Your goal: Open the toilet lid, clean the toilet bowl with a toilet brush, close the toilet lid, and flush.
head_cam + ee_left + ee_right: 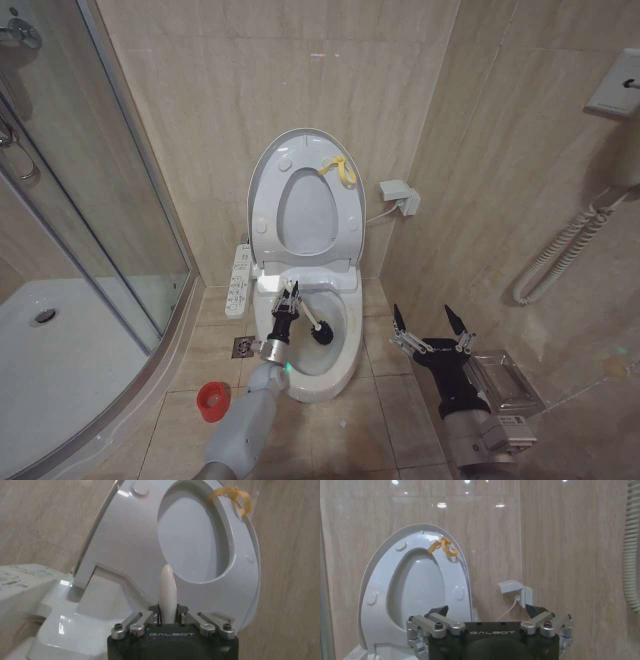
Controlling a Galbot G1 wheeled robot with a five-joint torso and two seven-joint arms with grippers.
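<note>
Head view, centre of frame: toilet lid [305, 160] stood upright against the wall tile, yellow loop tag at its top edge, the ring seat raised with it. Below it, the toilet bowl [345, 365] lay open. Left pincer [290, 296] hung over the bowl's back-left rim, closed on the thin white handle of the toilet brush [318, 326]; black bristle head sat low inside the basin, right of the pincer.

Left wrist view confirmed the grip — handle [167, 588] pinched between the two narrowed fingertips, its rounded end poking out past them.

Right pincer [433, 327] waited at lower right of the head frame, off the bowl, fingers spread wide, holding nothing. Red cup holder [212, 400] stood on the floor at lower left.

Handling judgement: brush looked light, the handle stiff, slim and smooth — likely to twist or slip under scrubbing load, so a hold near mid-handle seemed soundest. Lid glossy and light, hinged; best taken by the yellow tag or the top edge.
</note>
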